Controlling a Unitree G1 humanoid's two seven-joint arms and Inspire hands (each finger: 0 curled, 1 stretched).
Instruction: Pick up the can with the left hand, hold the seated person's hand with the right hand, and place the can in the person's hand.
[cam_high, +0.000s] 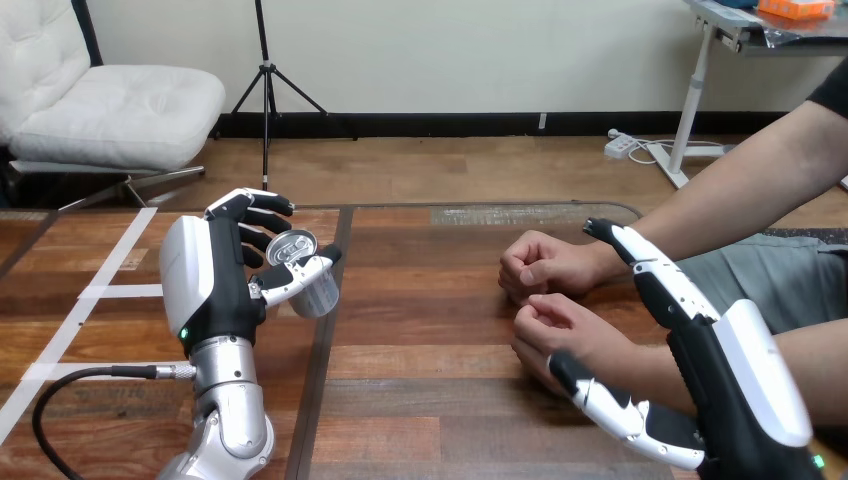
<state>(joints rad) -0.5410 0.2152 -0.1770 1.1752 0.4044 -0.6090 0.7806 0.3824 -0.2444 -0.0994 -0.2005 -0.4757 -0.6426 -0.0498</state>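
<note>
A silver can (310, 285) is tilted, its top toward me, above the left part of the wooden table (430, 400). My left hand (215, 285) is shut on it, fingers curled over its top and thumb along its side. The person's two hands rest on the table at the right as loose fists, the far hand (540, 265) and the near hand (560, 325). My right hand (740, 380) is open beside the near wrist. Its straight fingers (650, 270) reach past the wrist's far side and its thumb (610, 405) lies on the near side. Contact with the wrist cannot be told.
White tape lines (90, 300) mark the table's left part. The person's forearms (740, 190) come in from the right edge. Bare table lies between the can and the person's fists.
</note>
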